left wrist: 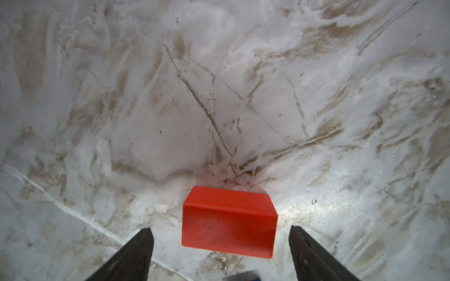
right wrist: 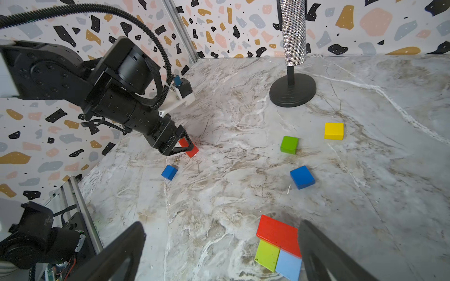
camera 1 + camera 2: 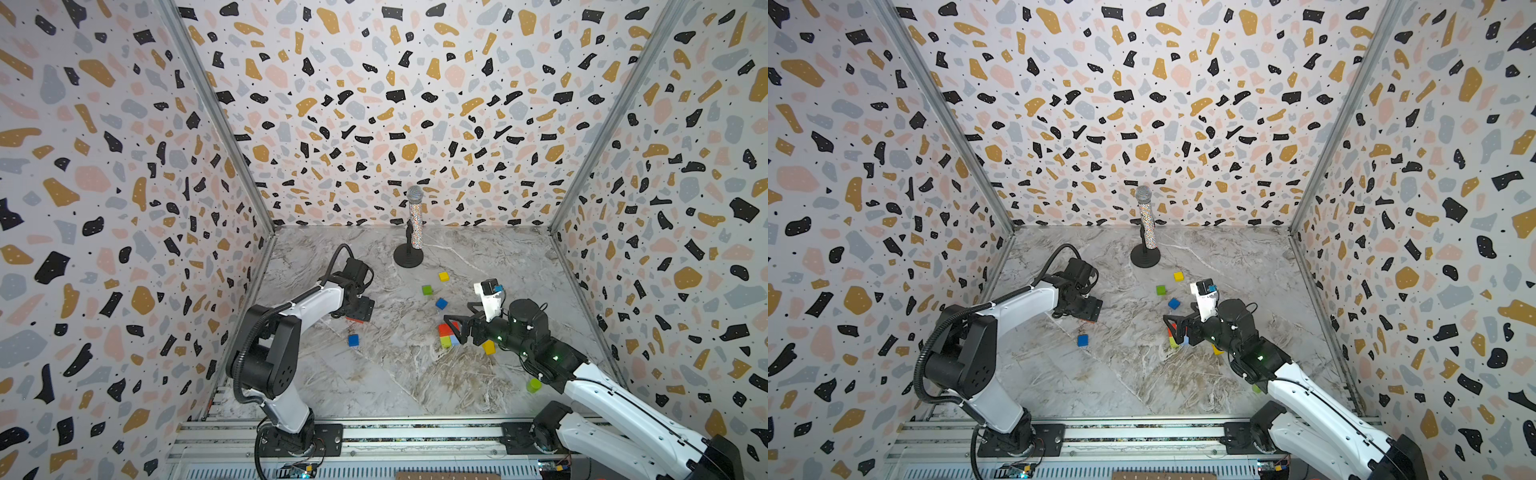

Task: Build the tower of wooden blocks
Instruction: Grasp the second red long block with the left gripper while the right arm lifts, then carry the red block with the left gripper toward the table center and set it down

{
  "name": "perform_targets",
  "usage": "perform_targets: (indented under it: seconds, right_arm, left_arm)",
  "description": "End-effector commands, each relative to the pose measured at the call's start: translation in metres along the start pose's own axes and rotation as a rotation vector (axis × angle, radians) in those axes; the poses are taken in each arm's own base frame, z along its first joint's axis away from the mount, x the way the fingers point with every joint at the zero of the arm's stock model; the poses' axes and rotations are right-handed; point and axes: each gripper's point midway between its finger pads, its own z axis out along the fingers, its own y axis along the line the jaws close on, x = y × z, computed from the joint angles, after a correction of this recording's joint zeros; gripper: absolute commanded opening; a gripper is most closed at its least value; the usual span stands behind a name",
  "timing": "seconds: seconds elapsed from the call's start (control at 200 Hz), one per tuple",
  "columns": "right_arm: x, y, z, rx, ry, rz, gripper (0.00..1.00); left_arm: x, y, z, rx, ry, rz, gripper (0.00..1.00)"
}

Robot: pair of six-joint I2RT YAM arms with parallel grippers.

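Observation:
My left gripper (image 3: 360, 312) (image 1: 220, 230) stands open around a red brick (image 1: 229, 221) (image 2: 190, 149) lying on the marble floor, with a gap at each finger. A red brick (image 3: 446, 329) (image 2: 277, 234), a lime block (image 2: 267, 255) and a light blue block (image 2: 288, 266) lie pressed together. My right gripper (image 3: 459, 322) (image 2: 221, 226) hovers open over them, holding nothing. Loose wood blocks in both top views: a yellow cube (image 3: 444, 276), a green cube (image 3: 427, 289), two blue ones (image 3: 441, 304) (image 3: 353, 340), and a yellow one (image 3: 489, 347). No standing tower shows.
A glittery microphone (image 3: 414, 224) stands on a black round base (image 3: 408, 259) near the back wall. A lime-green cylinder (image 3: 533, 385) lies beside the right arm. Patterned walls close in three sides, and a metal rail (image 3: 374, 432) runs along the front.

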Motion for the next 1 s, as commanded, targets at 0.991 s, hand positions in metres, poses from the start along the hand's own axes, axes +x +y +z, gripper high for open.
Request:
perform_targets:
  seconds: [0.991]
  right_arm:
    - [0.000, -0.002, 0.002, -0.001, -0.005, 0.009, 0.99]
  left_arm:
    - [0.005, -0.030, 0.007, 0.097, -0.039, -0.232, 0.51]
